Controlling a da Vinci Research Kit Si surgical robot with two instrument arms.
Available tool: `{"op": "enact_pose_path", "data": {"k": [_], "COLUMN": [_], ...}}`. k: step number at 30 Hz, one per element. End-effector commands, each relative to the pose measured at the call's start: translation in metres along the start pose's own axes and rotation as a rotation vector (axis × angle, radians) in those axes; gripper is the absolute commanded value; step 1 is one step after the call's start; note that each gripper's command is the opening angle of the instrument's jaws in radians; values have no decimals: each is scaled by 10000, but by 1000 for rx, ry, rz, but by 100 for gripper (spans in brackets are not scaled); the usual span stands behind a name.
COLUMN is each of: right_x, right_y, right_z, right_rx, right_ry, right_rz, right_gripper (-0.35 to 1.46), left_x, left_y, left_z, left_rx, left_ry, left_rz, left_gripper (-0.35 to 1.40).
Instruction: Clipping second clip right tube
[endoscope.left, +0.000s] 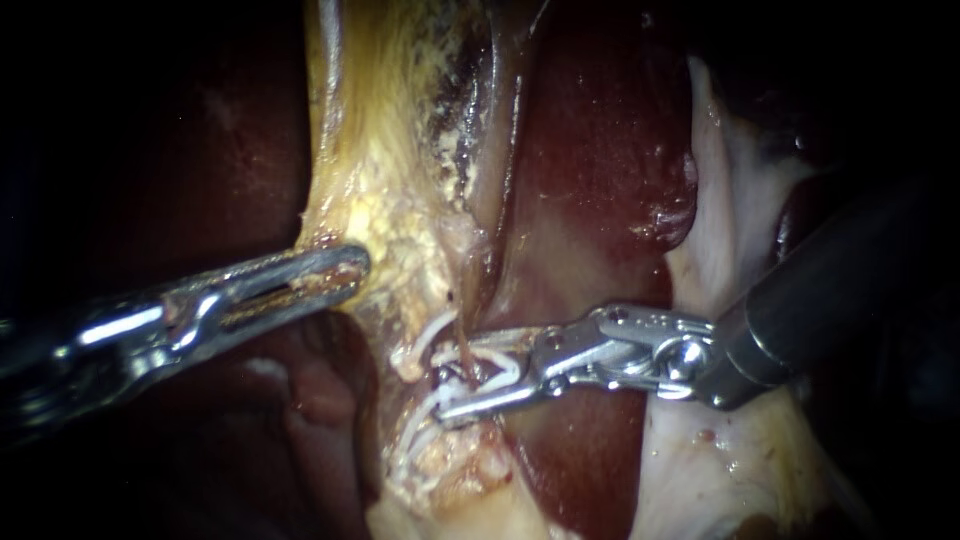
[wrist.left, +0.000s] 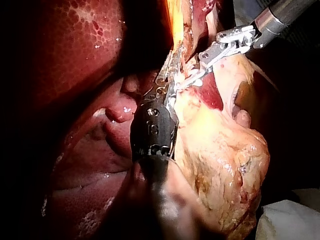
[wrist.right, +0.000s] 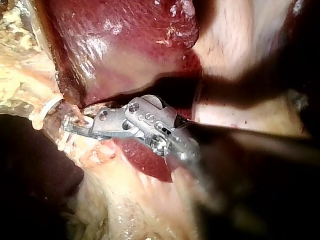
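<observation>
Endoscope view. Left instrument (endoscope.left: 352, 270) in from the left, clamped on the edge of the yellowish gallbladder (endoscope.left: 390, 180) and holding it taut beside the dark liver (endoscope.left: 600, 150). Right instrument (endoscope.left: 460, 375) in from the right, spread wide astride the thin reddish tube (endoscope.left: 457, 322), one limb above it and one below. White clips (endoscope.left: 418, 340) already seated just beside that spot. Between the spread limbs a white strand, possibly the new clip, not yet squeezed flat.

Left wrist view. Left instrument (wrist.left: 169, 70) pressed along the gallbladder's fatty edge, its grip partly hidden. Right instrument (wrist.left: 194, 76) just ahead, parted at the same spot.

Right wrist view. Right instrument (wrist.right: 70, 125) reaching into pale tissue, parted, tube barely visible there.

Judged progress: placement reached, closure left. Squeeze, then release and withdrawal, yet to come.
</observation>
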Motion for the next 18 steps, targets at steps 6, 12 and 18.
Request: {"op": "enact_pose_path", "data": {"k": [6,12,18], "right_x": [0,0,0], "right_y": [0,0,0], "right_z": [0,0,0], "right_rx": [-1,-1,0], "right_ry": [2,2,2], "right_rz": [13,12,24], "right_gripper": [-35,-35,-35], "left_x": [0,0,0], "left_y": [0,1,2], "left_z": [0,0,1], "left_rx": [0,1,1], "left_ry": [0,0,1], "left_rz": [0,0,1], "left_gripper": [-35,-35,-35]}}
